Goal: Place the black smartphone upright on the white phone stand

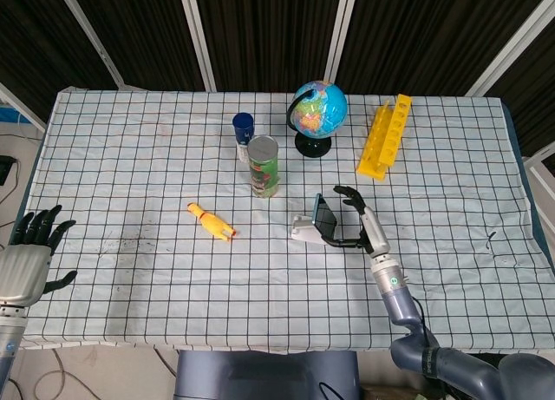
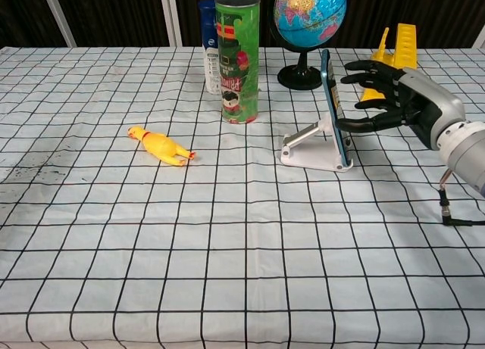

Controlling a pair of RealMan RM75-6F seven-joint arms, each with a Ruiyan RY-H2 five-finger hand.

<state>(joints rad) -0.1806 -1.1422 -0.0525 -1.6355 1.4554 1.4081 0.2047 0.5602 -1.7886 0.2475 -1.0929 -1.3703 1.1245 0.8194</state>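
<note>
Black slab smartphone (image 2: pixel 331 107) stands upright on wedge-shaped white stand (image 2: pixel 312 149), right robot hand (image 2: pixel 386 99) spread, thumb touching.

One smartphone (image 2: pixel 333 107), one phone stand (image 2: pixel 309 152), one globe (image 1: pixel 317 110), one rubber chicken (image 1: pixel 210 221), two canisters (image 1: pixel 264 165), one yellow rack (image 1: pixel 385 137).

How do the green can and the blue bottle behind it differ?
The green can is wider and taller than the blue bottle. The can is bright green with printed pictures; the bottle is white with a dark blue cap. Both stand upright on the checked tablecloth.
</note>
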